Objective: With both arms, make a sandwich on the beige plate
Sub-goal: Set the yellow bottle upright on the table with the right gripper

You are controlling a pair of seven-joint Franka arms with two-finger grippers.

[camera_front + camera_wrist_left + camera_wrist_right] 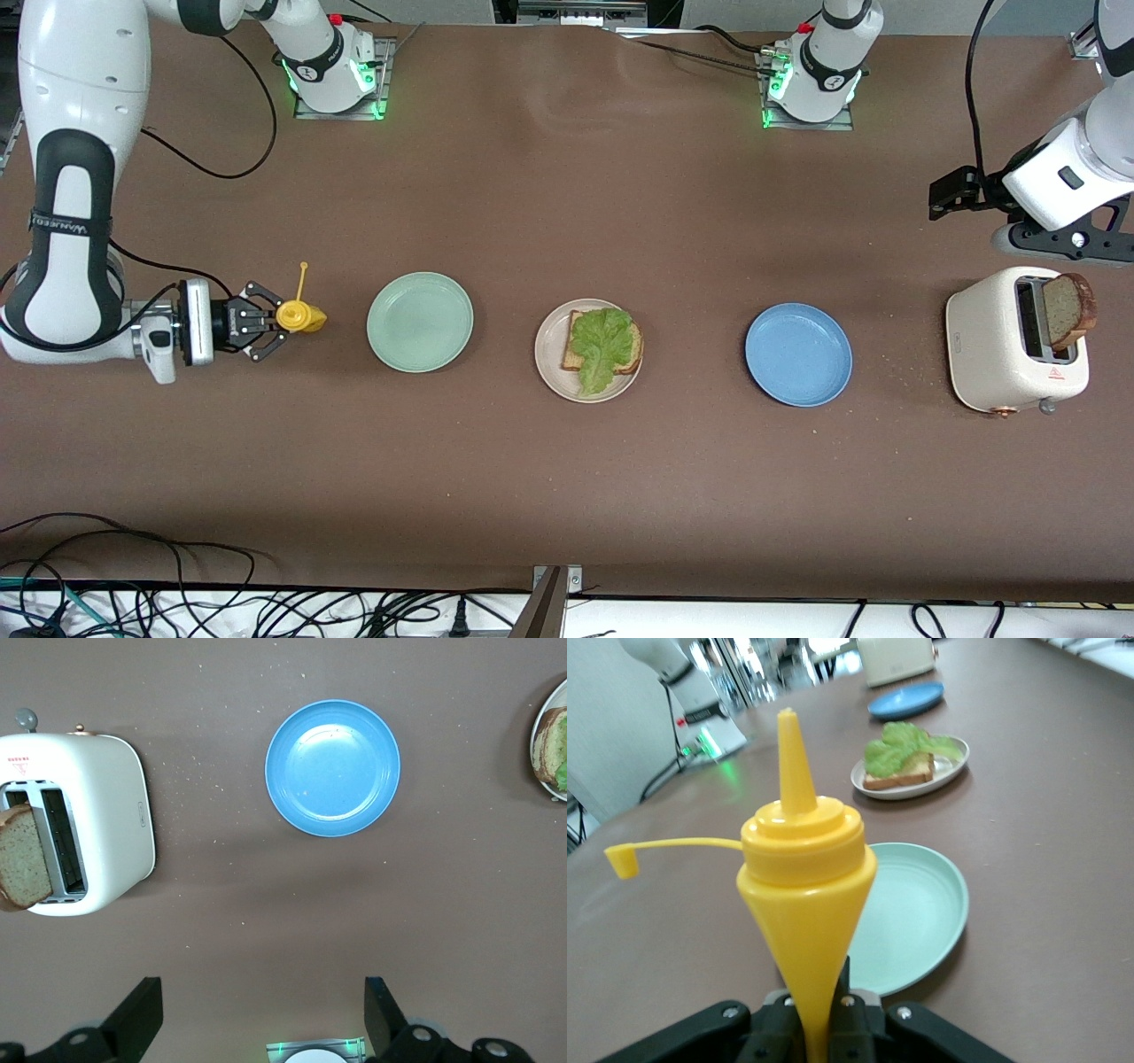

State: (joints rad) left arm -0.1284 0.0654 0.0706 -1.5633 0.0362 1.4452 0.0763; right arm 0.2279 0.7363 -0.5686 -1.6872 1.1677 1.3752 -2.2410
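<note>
The right claw (266,330) is pinching a yellow mustard bottle (299,315) with its cap hanging loose on a strap, low at the right arm's end of the desk (567,496), beside the mint-green plate (420,321). The left claw (952,197) hangs with its fingers spread and empty over the desk, close to the toaster (1010,341) at the left arm's end.

The beige plate (547,341) sits mid-desk between the mint-green plate and the blue plate (798,354). On it lies one bread slice (634,350) topped by a lettuce leaf (602,346), so the sandwich is only half built.

Risks, as I judge them: the bottle is open, so tilting or squeezing it on the way could drip mustard on the desk or the mint-green plate. The second slice (1069,310) stands tilted out of the toaster slot; a careless grab could push it back in, crumble it, or nudge the toaster. The lettuce overhangs the bread and could slide off when the top slice lands.

Count: three plates, two bread slices, one lettuce leaf, one bottle, one toaster, two arms.
</note>
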